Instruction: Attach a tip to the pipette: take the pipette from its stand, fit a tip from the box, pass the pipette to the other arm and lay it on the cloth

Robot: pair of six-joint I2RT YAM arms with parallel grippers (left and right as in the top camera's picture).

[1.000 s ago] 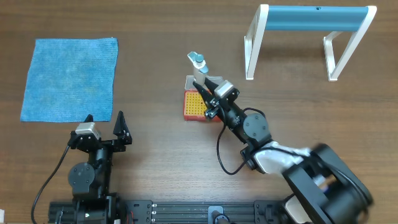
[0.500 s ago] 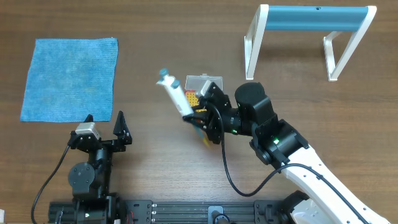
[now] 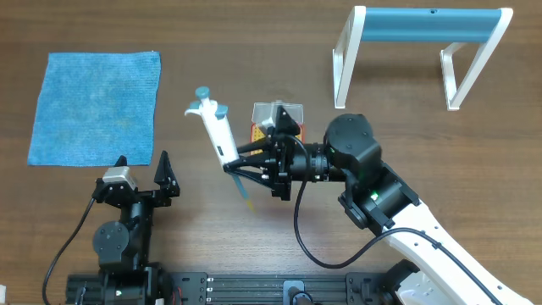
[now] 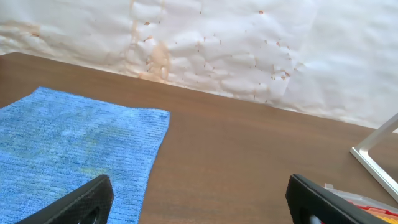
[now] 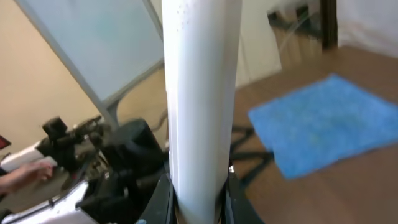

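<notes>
Near the middle of the surface (image 3: pixel 254 254), we see the right tool (image 3: pixel 241 163) reaching leftward from its arm, its fingers closed tight on the white body of the pipette (image 3: pixel 216 131). The pipette hangs in the air at a slant: its blue-capped head points to the far left, and its lower end, with a slim tip (image 3: pixel 245 193) fitted, points toward the near side. From above it shows between the cloth (image 3: pixel 95 108) on the left and the tip box (image 3: pixel 261 132) on the right, touching neither. In the right wrist view the white barrel rises straight up between the two fingers, with the blue cloth lying on the surface beyond it.

The tip box sits just behind the right tool, its orange rack partly hidden by the arm and its clear lid on the far side. The white stand (image 3: pixel 428 30) with the blue bar is at the far right, well apart from the pipette.

On the left, the left tool (image 3: pixel 142 161) sits low near the cloth's near right corner, its fingers spread wide with nothing between them. The cloth lies flat at the far left with nothing on it
</notes>
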